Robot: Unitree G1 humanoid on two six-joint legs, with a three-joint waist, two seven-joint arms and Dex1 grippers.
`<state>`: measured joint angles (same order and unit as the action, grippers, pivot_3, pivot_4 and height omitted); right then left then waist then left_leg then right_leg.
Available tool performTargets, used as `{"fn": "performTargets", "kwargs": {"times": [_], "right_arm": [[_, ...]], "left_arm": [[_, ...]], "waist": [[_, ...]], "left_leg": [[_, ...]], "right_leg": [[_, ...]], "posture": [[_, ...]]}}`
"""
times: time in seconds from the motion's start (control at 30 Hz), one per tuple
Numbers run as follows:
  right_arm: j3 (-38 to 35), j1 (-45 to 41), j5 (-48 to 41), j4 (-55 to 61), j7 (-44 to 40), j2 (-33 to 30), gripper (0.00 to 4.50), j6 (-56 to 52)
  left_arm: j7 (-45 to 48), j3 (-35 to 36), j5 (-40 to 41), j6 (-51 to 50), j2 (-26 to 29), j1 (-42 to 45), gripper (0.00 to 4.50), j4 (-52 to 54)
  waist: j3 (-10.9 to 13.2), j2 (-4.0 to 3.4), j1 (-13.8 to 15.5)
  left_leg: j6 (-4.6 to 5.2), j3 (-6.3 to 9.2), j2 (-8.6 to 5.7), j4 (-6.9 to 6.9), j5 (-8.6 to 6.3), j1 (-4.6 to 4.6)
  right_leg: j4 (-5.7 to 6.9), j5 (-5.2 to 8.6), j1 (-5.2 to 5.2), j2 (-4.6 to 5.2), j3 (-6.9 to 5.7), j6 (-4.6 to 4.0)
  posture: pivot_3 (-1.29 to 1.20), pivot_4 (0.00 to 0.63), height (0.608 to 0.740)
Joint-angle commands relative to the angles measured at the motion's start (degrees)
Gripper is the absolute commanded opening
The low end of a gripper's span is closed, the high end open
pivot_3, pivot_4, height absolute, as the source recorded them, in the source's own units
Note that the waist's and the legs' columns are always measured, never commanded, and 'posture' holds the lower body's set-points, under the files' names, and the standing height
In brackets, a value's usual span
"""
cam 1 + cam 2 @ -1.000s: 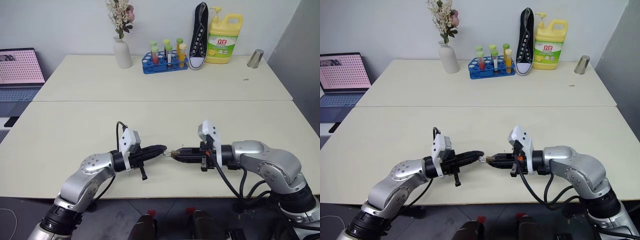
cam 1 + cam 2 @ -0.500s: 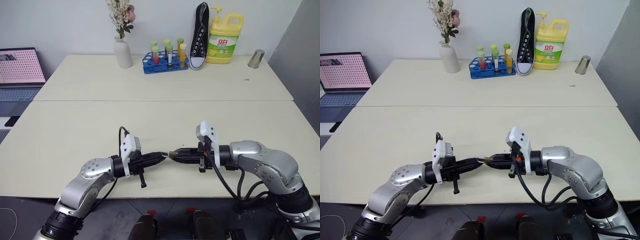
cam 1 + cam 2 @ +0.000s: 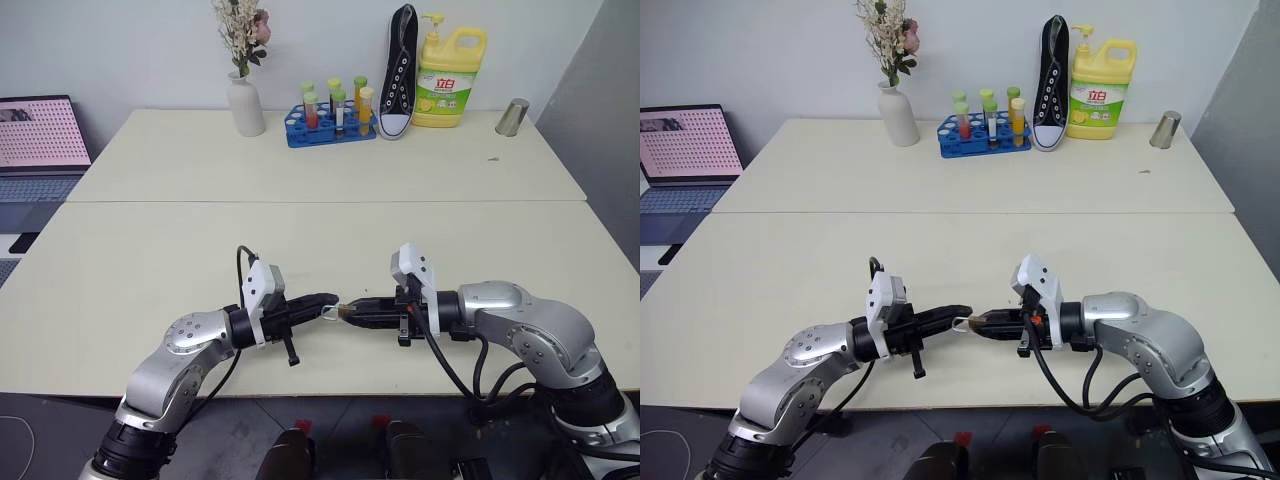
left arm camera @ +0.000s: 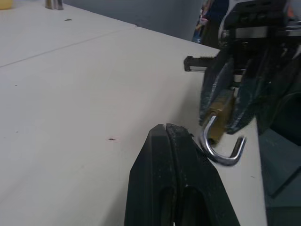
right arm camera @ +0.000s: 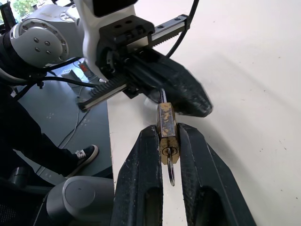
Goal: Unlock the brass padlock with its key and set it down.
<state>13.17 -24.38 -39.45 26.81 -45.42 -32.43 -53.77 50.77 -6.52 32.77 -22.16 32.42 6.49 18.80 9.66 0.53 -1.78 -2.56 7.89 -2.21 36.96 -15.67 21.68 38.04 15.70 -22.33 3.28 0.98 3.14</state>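
I see the right gripper grasping the brass padlock, its shackle sprung open and the key still in it, while the left gripper is clenched empty at its 9 o'clock — so I judge the unlocking done, and next I must lower the padlock to the table and release.

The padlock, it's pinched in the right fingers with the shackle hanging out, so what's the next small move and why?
Probably lower the brass padlock onto the table and let go. Its shackle already stands swung open, one end free. The key sits in the keyhole. The right gripper clamps the body above the table's near edge. The left gripper, shut, holds nothing, so unlocking looks done.
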Motion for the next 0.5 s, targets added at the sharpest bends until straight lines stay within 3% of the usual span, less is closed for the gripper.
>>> {"fn": "performTargets", "kwargs": {"times": [0.03, 0.5], "right_arm": [[-0.38, -1.00, 0.04, 0.96, -0.54, 0.31, 0.15, 1.13], [-0.10, -0.46, 0.77, 0.75, -1.37, 0.00, 0.15, 1.49]], "left_arm": [[1.68, 0.46, 1.67, -1.94, 1.43, -0.74, 0.00, 4.31], [3.54, 4.15, 9.05, -12.13, 6.35, -2.11, 0.00, 12.48]], "waist": [[0.00, 0.00, -0.01], [0.00, 0.00, -0.01]], "left_leg": [[0.00, -0.01, 0.00, 0.00, 0.00, 0.00], [0.00, -0.01, 0.01, -0.01, 0.00, 0.00]], "right_leg": [[0.00, 0.00, 0.00, 0.00, 0.00, 0.00], [-0.01, 0.00, 0.00, 0.00, 0.00, 0.00]], "posture": [[0.00, 0.150, 0.740], [0.00, 0.150, 0.740]]}}
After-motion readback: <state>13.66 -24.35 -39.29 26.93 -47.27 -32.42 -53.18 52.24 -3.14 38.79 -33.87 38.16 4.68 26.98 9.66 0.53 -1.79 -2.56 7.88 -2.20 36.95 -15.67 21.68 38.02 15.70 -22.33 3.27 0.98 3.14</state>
